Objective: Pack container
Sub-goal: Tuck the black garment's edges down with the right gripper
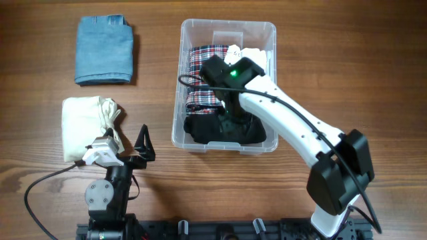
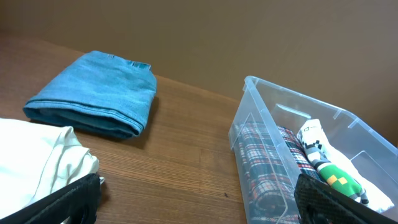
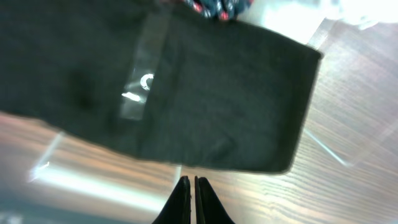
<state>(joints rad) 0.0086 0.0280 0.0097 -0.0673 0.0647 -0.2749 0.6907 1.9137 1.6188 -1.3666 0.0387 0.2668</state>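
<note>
Right gripper pinched closed, empty, above black cloth in container; left gripper spread wide, empty

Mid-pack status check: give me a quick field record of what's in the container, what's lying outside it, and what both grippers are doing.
container: holds plaid cloth, white cloth, black garment
outside container: folded blue denim, cream cloth
left gripper: open, empty, beside the cream cloth
right gripper: shut, nothing between fingertips, over the black garment in the container
</note>
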